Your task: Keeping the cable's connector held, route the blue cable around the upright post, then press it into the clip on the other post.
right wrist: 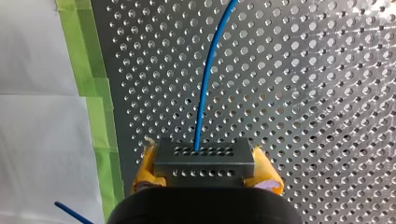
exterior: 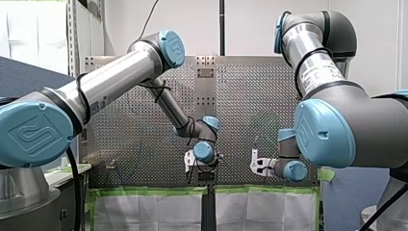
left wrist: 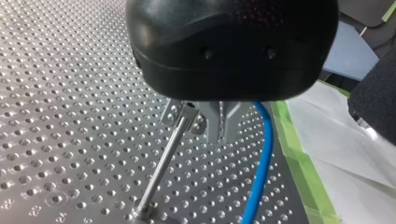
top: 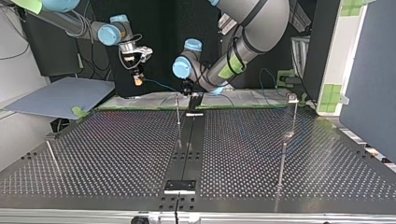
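Note:
My right gripper [right wrist: 204, 164] is shut on the grey connector [right wrist: 204, 156], with a yellow pad on each side. The blue cable [right wrist: 205, 88] leaves the connector and runs over the perforated table. In the top view my right gripper [top: 137, 79] hangs above the table's far edge at the left, and the cable [top: 161, 85] leads across to my left gripper [top: 187, 88]. My left gripper [left wrist: 210, 133] has its metal fingers shut, and the blue cable [left wrist: 261, 158] comes out beside them. The upright post [left wrist: 161, 179] has its top right beside these fingers. A second post with a clip [top: 293, 98] stands far off at the top view's right.
Green tape [left wrist: 299, 158] and white sheeting [left wrist: 345, 140] line the table's edge near both grippers. A grey-blue board [top: 60, 95] lies beyond the table at the top view's left. A short rod [top: 51, 156] stands near that side, and a black strip [top: 187, 149] runs down the middle.

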